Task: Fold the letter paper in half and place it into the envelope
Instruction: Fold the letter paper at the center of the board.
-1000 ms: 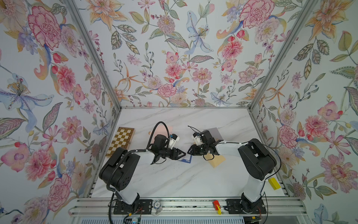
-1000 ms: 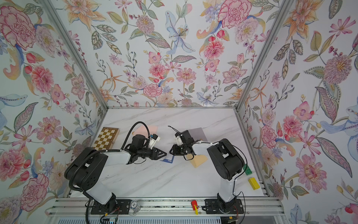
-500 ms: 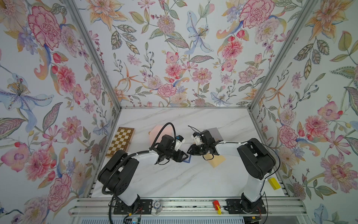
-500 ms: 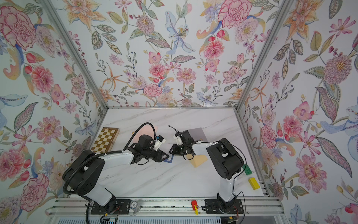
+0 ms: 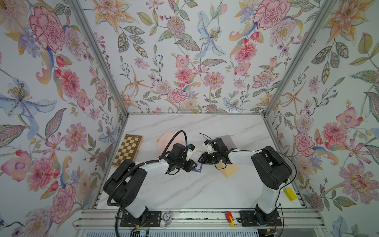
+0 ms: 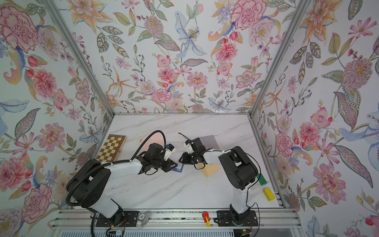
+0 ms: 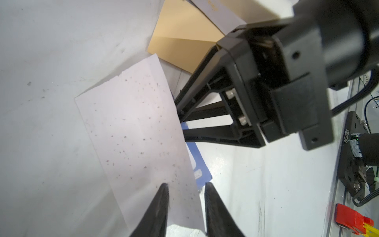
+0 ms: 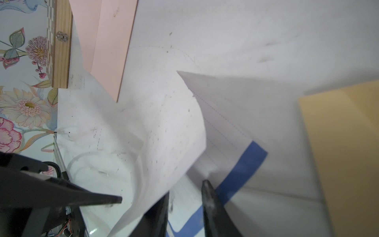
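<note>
Scene: we look down on a marble table walled in flowered paper. Two black-and-white arms reach inward and almost meet at its middle.
Envelope: a tan envelope lies flat, partly under the right arm. We place everything else from it.
Paper: the white, blue-edged paper lies just beside the envelope, on the left arm's side, between the two grippers. Its top layer is turned over, speckled back up, and bows clear of the ruled layer beneath.
Left gripper: the left gripper hovers at the paper's end farthest from the envelope. Its jaws stand a little apart, astride the paper's edge, and we cannot tell whether they touch it.
Right gripper: the right gripper sits between envelope and paper, jaws a little apart and pinching nothing. One finger is partly hidden behind the raised layer; the other tip rests on the ruled layer.
Grey sheet: the grey sheet is near the envelope, toward the back wall.
Pink sheet: the pink sheet is well apart from the envelope, past the left gripper.
Chessboard: the chessboard is farther from the envelope than the pink sheet.
Yellow block: the yellow block is well apart from the envelope, on the side away from the paper.
</note>
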You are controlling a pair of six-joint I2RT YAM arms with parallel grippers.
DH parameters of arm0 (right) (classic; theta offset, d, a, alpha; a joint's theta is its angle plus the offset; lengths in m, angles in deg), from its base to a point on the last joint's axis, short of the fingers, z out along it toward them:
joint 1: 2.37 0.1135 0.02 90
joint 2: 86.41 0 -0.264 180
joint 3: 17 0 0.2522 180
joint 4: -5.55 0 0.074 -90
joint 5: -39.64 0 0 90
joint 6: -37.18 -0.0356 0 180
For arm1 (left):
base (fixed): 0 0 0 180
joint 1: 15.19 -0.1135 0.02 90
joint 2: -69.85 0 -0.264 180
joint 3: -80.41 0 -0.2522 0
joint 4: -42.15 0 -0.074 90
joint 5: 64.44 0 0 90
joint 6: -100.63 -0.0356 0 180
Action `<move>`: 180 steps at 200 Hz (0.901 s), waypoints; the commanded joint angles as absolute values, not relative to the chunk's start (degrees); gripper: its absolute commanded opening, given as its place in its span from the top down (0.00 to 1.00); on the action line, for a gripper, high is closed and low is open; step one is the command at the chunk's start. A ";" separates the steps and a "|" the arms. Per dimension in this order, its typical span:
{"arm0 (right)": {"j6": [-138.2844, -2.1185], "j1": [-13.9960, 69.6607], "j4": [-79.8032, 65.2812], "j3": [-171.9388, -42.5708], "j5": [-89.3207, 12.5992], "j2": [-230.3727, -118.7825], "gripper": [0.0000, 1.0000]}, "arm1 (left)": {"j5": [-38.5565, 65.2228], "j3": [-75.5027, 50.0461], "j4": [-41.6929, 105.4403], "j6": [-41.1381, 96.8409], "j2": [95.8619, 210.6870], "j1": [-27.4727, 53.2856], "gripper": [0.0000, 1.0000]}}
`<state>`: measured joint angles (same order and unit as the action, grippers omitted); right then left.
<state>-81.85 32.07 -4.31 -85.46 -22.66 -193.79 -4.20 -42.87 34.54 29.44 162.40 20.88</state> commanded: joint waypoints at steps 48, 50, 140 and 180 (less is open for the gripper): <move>-83.54 31.74 -10.65 -82.32 -24.55 -197.25 0.69 | -4.54 -41.80 36.48 28.56 162.39 21.99 0.93; -83.57 31.73 -10.56 -82.28 -24.42 -197.20 0.69 | -4.55 -41.80 36.50 28.56 162.46 21.99 0.93; -85.95 31.25 -8.49 -82.24 -22.51 -194.34 0.66 | -3.27 -39.42 32.26 25.08 163.29 22.18 1.00; -86.82 30.95 -11.61 -83.39 -24.05 -190.97 0.64 | -2.86 -36.64 30.06 22.44 165.49 22.14 1.00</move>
